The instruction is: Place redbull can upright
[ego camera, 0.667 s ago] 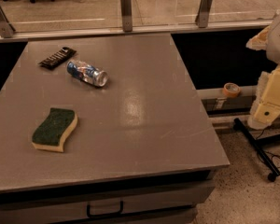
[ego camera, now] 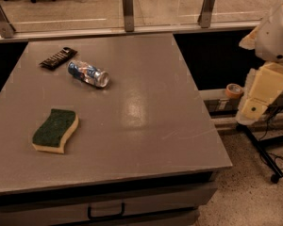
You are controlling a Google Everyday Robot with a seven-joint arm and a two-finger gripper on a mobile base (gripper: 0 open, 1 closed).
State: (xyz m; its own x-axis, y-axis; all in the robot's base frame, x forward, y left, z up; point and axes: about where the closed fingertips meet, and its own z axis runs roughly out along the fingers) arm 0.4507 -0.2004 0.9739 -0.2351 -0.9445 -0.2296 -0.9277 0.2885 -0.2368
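Note:
The redbull can (ego camera: 88, 73), blue and silver and slightly dented, lies on its side on the grey table (ego camera: 146, 126) at the far left. Its silver end points to the front right. My gripper (ego camera: 260, 96), a cream-coloured part hanging below the white arm (ego camera: 276, 32), is off the table beyond its right edge. It is far from the can and holds nothing that I can see.
A flat black ribbed bar (ego camera: 58, 58) lies just behind and left of the can. A green-and-yellow sponge (ego camera: 55, 130) lies at the front left. A roll of tape (ego camera: 234, 90) and a wheeled stand (ego camera: 269, 159) are on the right, beside the table.
The arm at the right has shifted very slightly to the left. The can, sponge and black bar have not moved.

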